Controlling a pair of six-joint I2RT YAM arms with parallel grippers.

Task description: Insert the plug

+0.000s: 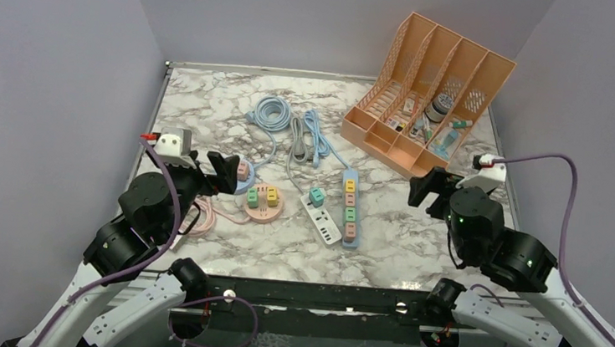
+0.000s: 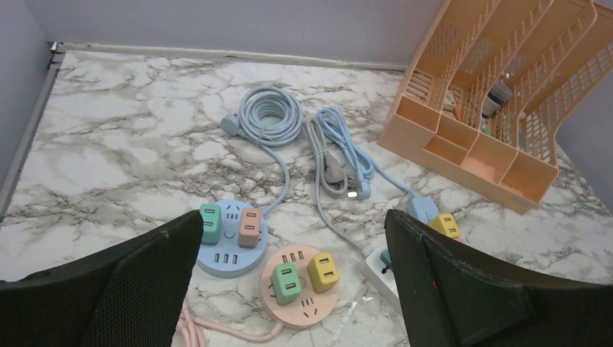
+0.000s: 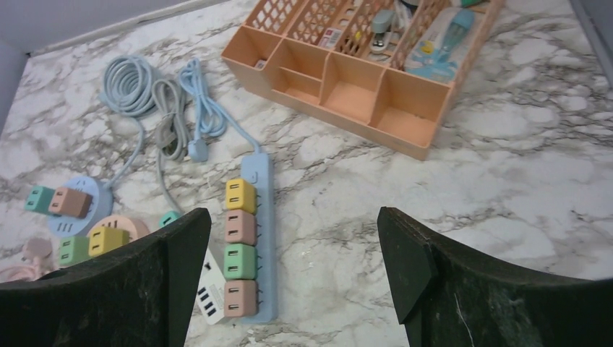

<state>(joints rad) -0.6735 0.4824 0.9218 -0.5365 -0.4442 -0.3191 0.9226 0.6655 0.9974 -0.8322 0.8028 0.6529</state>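
Note:
Small cube plugs sit in every socket block. A blue strip (image 3: 265,238) carries a yellow plug (image 3: 241,195), two pink ones and a green one. The white strip (image 1: 323,219) holds a teal plug (image 1: 316,196). On the pink round socket (image 2: 300,296) sit a green plug (image 2: 286,283) and a yellow plug (image 2: 323,271). The blue round socket (image 2: 230,249) has a teal and a pink plug. My left gripper (image 2: 293,230) hangs open above the round sockets, holding nothing. Right of the blue strip, my right gripper (image 3: 293,220) stands open and holds nothing.
Coiled blue and grey cords (image 1: 291,126) lie behind the sockets, their wall plugs loose on the marble. An orange desk organizer (image 1: 429,92) with small items stands at the back right. A pink cord (image 1: 203,219) curls near the left arm. Walls close three sides.

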